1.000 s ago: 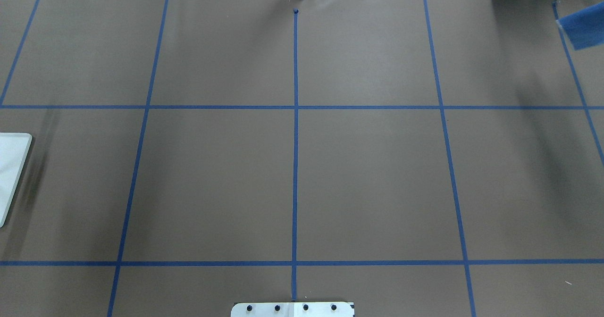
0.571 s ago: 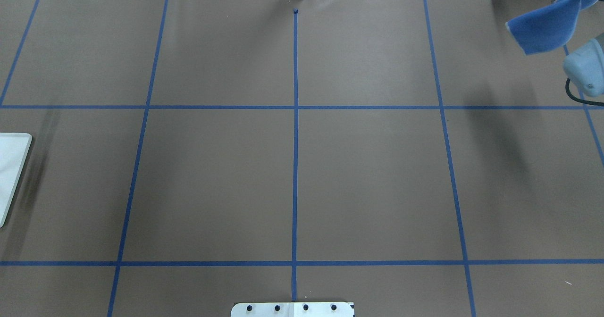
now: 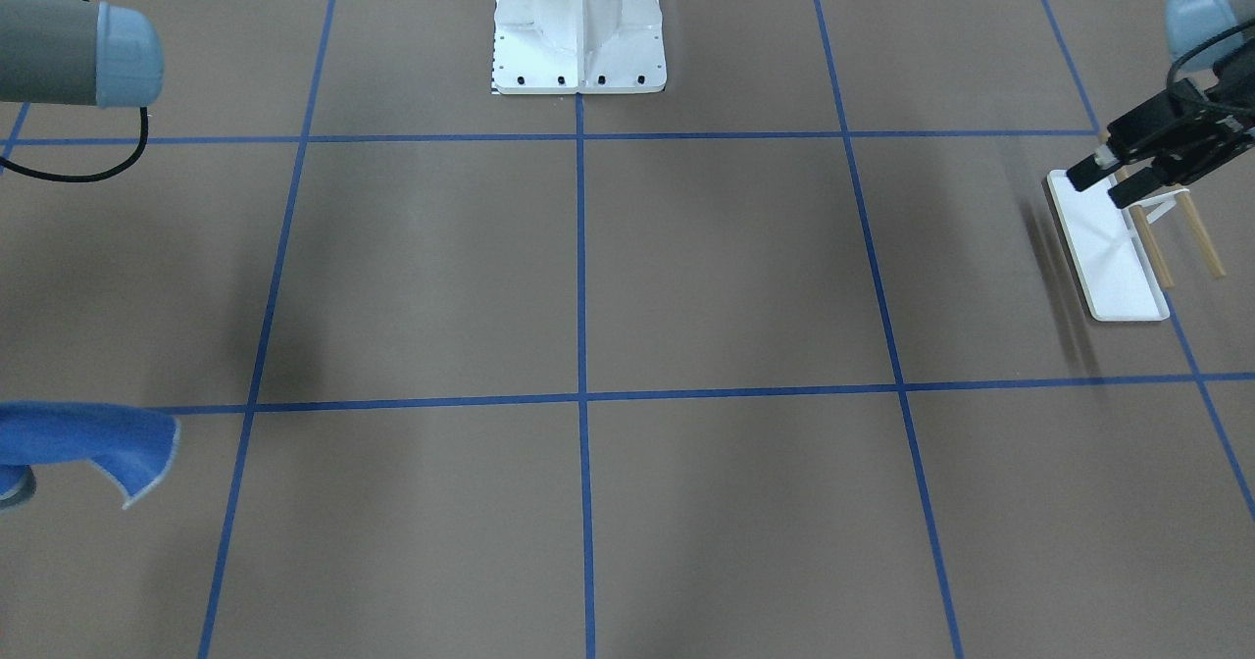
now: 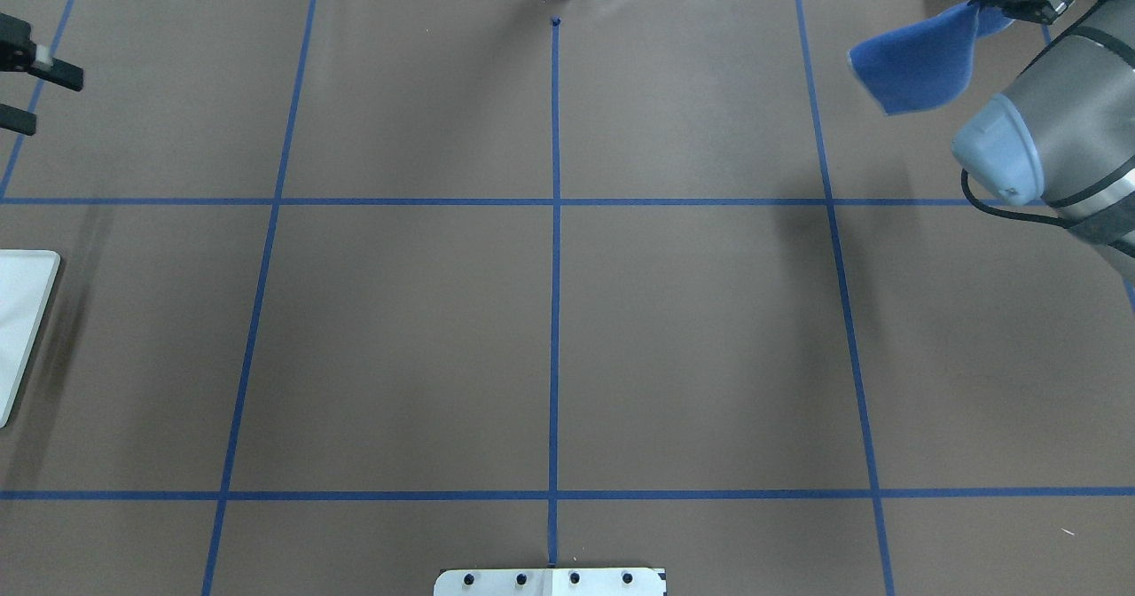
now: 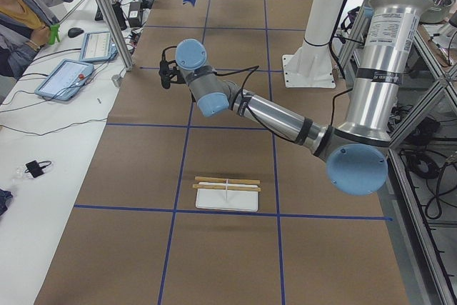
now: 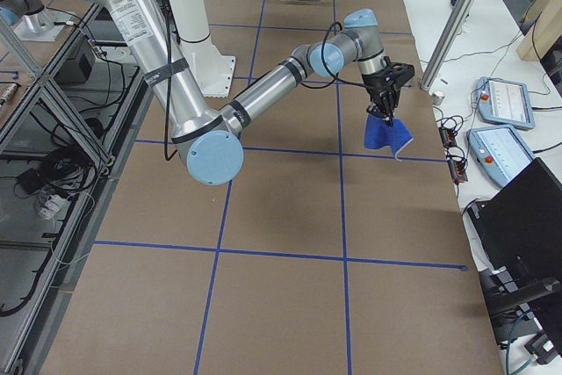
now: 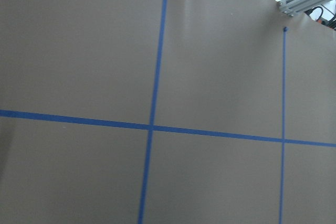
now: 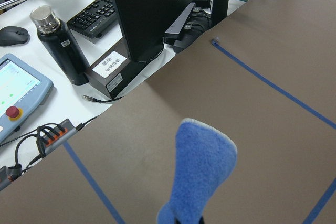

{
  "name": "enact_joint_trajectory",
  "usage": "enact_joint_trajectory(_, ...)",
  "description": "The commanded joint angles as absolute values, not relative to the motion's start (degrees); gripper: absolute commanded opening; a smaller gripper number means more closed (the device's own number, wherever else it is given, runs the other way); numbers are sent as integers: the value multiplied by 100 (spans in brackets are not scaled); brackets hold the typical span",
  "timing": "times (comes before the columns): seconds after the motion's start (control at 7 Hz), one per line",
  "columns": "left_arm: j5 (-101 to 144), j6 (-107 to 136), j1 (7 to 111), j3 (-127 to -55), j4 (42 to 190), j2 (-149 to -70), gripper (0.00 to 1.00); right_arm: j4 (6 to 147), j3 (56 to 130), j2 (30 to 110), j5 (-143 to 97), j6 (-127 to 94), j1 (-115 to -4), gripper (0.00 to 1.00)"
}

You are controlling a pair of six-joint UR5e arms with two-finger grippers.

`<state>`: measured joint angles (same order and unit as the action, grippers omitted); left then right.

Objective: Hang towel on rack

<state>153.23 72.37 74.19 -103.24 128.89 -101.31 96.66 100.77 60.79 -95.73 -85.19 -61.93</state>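
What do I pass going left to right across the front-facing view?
towel → white robot pedestal → rack

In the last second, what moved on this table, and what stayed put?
The towel, pinched in the right gripper, swung in from the far right corner toward the middle of the table. The open left gripper came into view at the far left edge. The rack has not moved.

The overhead view's edge cuts off the rack (image 4: 22, 330), the front view's the towel (image 3: 78, 438).
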Motion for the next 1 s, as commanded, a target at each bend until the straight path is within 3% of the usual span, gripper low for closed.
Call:
enact_joint_trajectory(0.0, 15067, 7673, 7199, -10249, 13461, -10389, 98, 10491, 10212, 5478, -9501, -8796, -5942, 0)
enact_joint_trajectory(0.86, 13153, 9869, 5437, -10221, 14527, -11109, 98, 11337, 11415, 4922, -9501, -9676, -4844, 0)
